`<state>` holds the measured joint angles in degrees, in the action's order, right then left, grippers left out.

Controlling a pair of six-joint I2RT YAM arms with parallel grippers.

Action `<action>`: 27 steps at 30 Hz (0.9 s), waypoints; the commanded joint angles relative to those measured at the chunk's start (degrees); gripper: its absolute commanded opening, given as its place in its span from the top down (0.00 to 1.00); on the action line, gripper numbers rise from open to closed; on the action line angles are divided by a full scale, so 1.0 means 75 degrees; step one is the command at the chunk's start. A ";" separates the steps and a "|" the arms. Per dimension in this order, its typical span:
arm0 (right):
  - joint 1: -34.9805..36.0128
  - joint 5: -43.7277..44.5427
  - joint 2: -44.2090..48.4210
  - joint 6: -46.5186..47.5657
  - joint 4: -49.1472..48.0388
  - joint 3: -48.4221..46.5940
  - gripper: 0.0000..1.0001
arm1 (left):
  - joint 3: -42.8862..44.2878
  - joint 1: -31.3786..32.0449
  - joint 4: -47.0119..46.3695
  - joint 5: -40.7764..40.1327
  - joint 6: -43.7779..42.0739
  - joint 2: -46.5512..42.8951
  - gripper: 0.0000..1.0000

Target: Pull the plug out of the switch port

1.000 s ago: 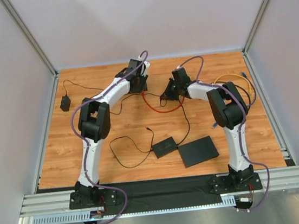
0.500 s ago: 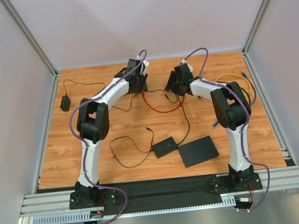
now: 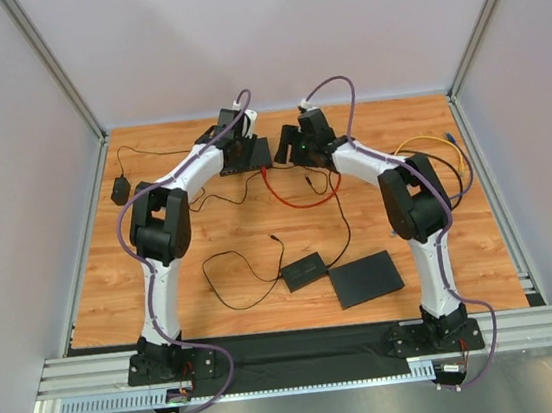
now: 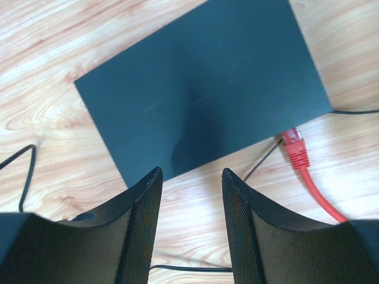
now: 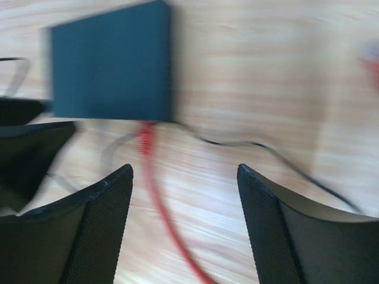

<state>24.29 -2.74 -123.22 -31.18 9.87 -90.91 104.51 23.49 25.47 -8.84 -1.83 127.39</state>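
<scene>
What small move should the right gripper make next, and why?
Probably slide the open right gripper sideways and forward until the red plug lies between its fingers. The plug sits at the switch edge, nearer one finger, not centred in the gap.

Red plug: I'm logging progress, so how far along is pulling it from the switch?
Nothing is done yet: the red plug still sits against the edge of the switch. In hand: the left gripper hovers open above the switch, and the right gripper is open, facing the plug, gripping nothing. Left: grasp the plug and pull it out.
</scene>
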 commanded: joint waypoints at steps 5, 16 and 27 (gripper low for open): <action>0.0394 -0.1567 -0.0785 -0.0799 -0.1654 -0.0722 0.39 | -0.0001 -0.0014 -0.0350 0.0288 0.0208 -0.0533 0.47; 0.0148 -0.2411 -0.1336 -0.2193 -0.3002 -0.0230 0.59 | 0.0151 -0.0014 -0.0303 0.0569 0.0208 -0.0322 0.47; -0.0122 -0.3197 -0.2309 -0.4102 -0.4151 -0.0323 0.57 | 0.0409 -0.0014 -0.0162 0.0464 0.0208 0.0018 0.47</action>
<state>23.79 -24.53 -137.97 -55.79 -16.69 -92.20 104.95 23.27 24.99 -5.34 -1.13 127.35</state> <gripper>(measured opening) 0.439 0.531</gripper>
